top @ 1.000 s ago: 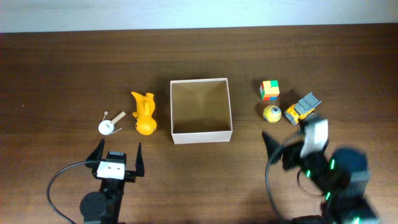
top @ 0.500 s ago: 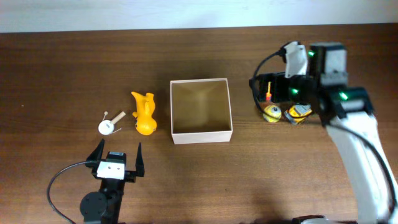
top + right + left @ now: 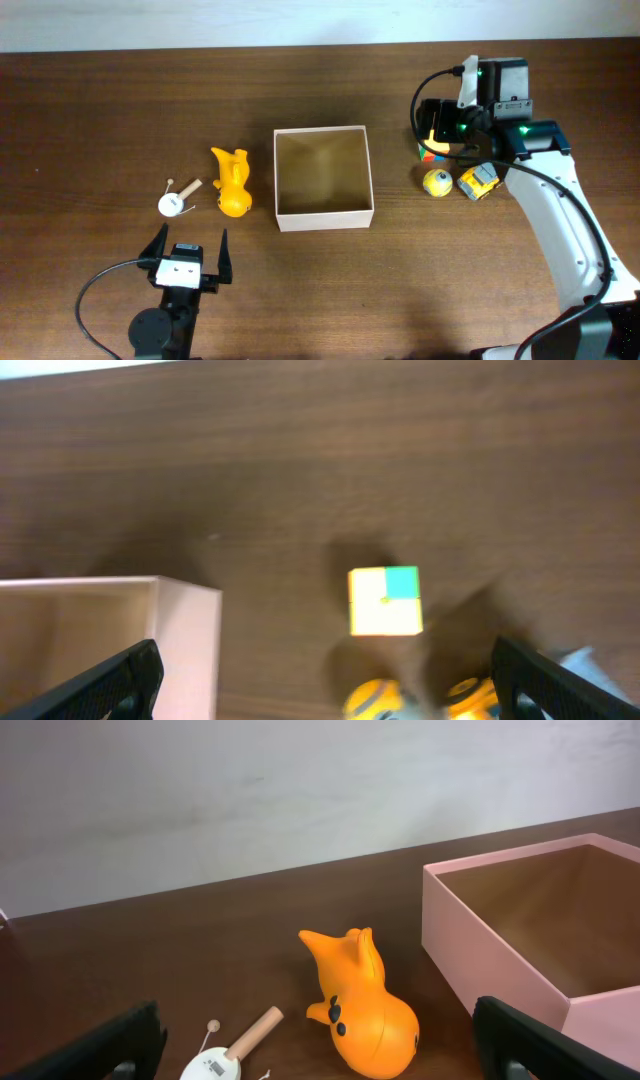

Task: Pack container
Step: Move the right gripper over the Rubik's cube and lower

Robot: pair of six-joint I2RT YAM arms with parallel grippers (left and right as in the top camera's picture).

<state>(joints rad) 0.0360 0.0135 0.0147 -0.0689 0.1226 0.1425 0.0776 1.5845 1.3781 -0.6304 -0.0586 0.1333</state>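
**Right arm swinging out over the toys beside the box**

The right gripper (image 3: 430,128) is now hanging at about 2 o'clock from the container (image 3: 325,216), having swung out over the last second from about 4 o'clock. Its jaws are standing wide apart and holding nothing. They are hovering over a multicoloured cube (image 3: 385,600). A yellow ball (image 3: 436,182) and a yellow toy truck (image 3: 477,183) are lying just beside the cube, toward the near edge.

The container is sitting at the middle of the table, open side up, with nothing in it yet. An orange toy animal (image 3: 231,185) and a small white toy on a stick (image 3: 175,200) are lying at its 9 o'clock, untouched. The left gripper (image 3: 190,240) is waiting at 7 o'clock, unmoved, with its jaws also spread and holding nothing.

Packing is probably only starting, with the cube looking like the first pick.
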